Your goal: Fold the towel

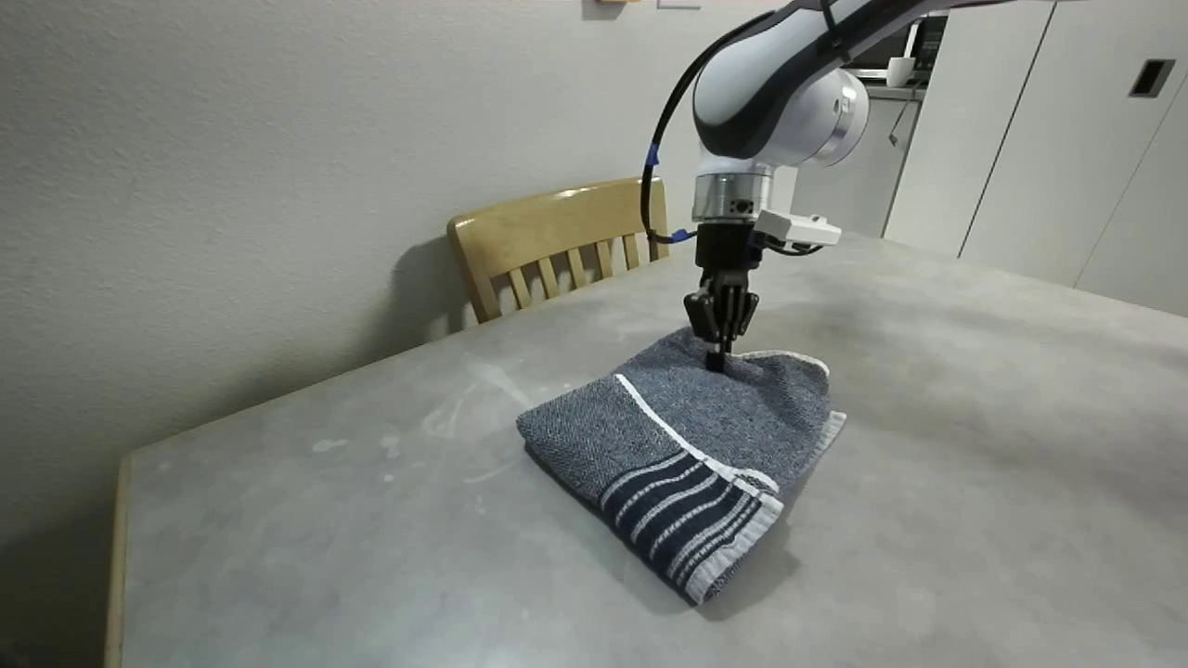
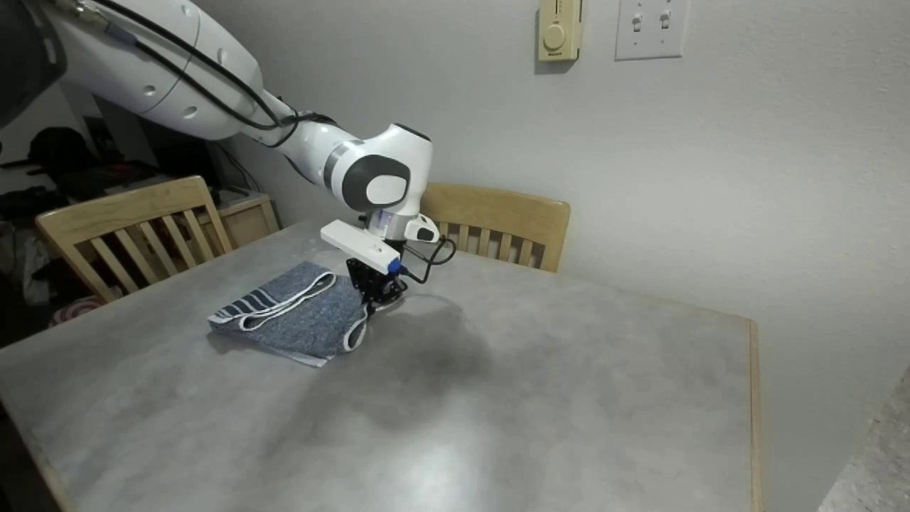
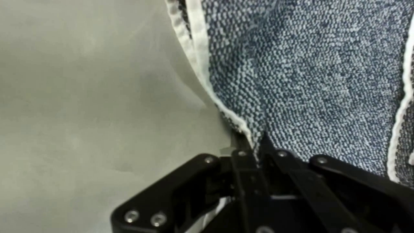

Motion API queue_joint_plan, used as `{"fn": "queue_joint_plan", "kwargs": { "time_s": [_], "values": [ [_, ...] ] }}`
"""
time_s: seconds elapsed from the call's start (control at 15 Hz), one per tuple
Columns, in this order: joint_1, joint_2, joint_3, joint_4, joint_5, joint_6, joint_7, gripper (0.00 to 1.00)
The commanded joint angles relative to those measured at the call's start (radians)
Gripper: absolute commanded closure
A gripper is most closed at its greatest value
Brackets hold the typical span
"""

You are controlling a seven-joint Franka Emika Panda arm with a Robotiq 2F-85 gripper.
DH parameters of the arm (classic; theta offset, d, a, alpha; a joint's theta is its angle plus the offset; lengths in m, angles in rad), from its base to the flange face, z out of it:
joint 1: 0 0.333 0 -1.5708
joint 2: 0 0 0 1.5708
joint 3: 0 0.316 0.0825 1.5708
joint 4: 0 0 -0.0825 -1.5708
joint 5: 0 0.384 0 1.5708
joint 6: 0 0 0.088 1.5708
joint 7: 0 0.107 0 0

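The towel (image 1: 594, 431) lies folded over on itself on the table, blue-grey with white edging and a dark band of white stripes at the corner nearest the camera. In an exterior view, the same towel (image 2: 306, 331) shows several layers, its white hems curling in loops. My gripper (image 1: 716, 358) points down at the towel's wall-side edge. In the wrist view, the gripper's fingers are drawn together with a white-edged pinch of towel (image 3: 317, 74) running in between them. The cloth bunches up slightly around the fingertips. The exact depth of the grip is hidden by the fingers.
The grey table (image 2: 569, 398) stands against a wall. One wooden chair (image 2: 490, 203) is behind the arm, and another chair (image 2: 128, 213) stands at the table's far left side in that exterior view. Cables hang along the arm near the wrist.
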Motion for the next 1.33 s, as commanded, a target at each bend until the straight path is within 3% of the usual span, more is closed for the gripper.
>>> {"fn": "queue_joint_plan", "kwargs": {
  "time_s": [0.0, 0.4, 0.8, 1.27],
  "values": [
    [-0.003, 0.001, 0.013, -0.01, 0.03, 0.016, -0.005, 0.98],
    [0.026, -0.085, -0.006, -0.118, 0.031, 0.183, 0.107, 0.98],
    [0.057, -0.198, -0.028, -0.276, 0.052, 0.378, 0.319, 0.98],
    [0.149, -0.316, -0.077, -0.429, 0.022, 0.535, 0.504, 0.98]
  ]
}}
